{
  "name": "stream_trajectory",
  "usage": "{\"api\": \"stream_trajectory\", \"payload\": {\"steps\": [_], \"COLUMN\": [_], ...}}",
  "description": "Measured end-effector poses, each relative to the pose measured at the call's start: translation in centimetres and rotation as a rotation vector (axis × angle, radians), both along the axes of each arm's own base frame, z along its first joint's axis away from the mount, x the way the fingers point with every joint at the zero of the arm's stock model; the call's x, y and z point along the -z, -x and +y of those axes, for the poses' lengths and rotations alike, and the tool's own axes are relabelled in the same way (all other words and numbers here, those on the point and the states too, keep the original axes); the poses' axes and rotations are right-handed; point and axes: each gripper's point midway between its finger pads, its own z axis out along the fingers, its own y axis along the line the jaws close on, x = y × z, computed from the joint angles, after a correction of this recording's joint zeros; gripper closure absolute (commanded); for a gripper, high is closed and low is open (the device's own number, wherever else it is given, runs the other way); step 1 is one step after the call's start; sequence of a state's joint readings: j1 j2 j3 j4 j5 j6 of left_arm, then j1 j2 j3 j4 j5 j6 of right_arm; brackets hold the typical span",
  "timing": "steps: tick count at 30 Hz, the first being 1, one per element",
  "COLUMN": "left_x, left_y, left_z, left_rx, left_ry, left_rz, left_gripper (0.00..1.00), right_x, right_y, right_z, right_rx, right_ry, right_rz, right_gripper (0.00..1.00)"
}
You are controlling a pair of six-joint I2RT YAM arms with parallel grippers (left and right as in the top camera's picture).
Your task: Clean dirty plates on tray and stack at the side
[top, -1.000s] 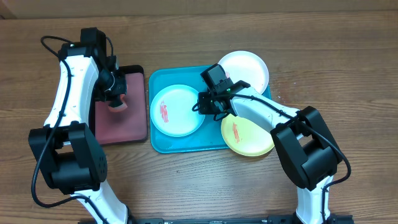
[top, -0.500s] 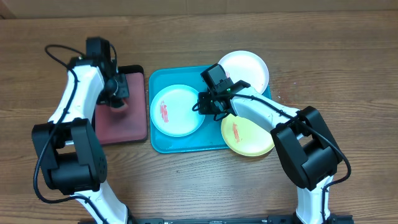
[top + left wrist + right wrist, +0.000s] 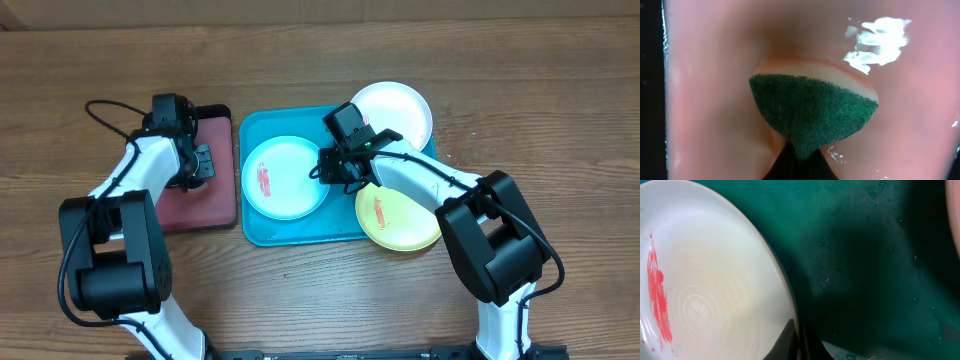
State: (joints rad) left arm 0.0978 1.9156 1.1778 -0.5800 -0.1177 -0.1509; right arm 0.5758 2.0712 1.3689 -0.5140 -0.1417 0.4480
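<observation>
A pale light-blue plate (image 3: pixel 285 177) with a red smear lies on the left half of the turquoise tray (image 3: pixel 300 228). My right gripper (image 3: pixel 335 172) is shut on its right rim. In the right wrist view the fingertips (image 3: pixel 797 335) pinch the plate's edge (image 3: pixel 715 280) above the tray floor (image 3: pixel 865 255). A white plate (image 3: pixel 392 113) overlaps the tray's back right corner. A yellow plate (image 3: pixel 398 217) with a red smear overlaps its front right corner. My left gripper (image 3: pixel 198 163) hangs over the pink tray (image 3: pixel 195 205), shut on a green-faced sponge (image 3: pixel 812 112).
The black-rimmed pink tray (image 3: pixel 710 100) looks wet and glossy, and stands just left of the turquoise tray. Brown wooden table (image 3: pixel 520 60) surrounds both trays. Cables run along both arms.
My left arm has swung inward and its gripper has turned over the pink tray, so the sponge barely shows from overhead. The right arm and the plates have not moved.
</observation>
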Motion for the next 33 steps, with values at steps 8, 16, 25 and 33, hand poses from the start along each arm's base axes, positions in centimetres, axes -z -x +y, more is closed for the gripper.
{"api": "stream_trajectory", "payload": {"steps": [8,16,25,33], "left_x": [0.4,0.7,0.9,1.2], "left_y": [0.4,0.7,0.9,1.1], "left_z": [0.0,0.0,0.0,0.0], "left_rx": [-0.013,-0.035,-0.058,-0.081], "left_ry": [-0.008,-0.007,-0.003,0.001], "left_rz": [-0.079,-0.112,-0.149,-0.204], "left_gripper": [0.96,0.96,0.96,0.96], "right_x": [0.0,0.0,0.0,0.0], "right_y": [0.0,0.0,0.0,0.0], "right_z": [0.0,0.0,0.0,0.0], "right_rx": [0.000,0.000,0.000,0.000], "right_ry": [0.000,0.000,0.000,0.000], "right_rz": [0.000,0.000,0.001,0.000], "right_gripper": [0.96,0.96,0.96,0.96]}}
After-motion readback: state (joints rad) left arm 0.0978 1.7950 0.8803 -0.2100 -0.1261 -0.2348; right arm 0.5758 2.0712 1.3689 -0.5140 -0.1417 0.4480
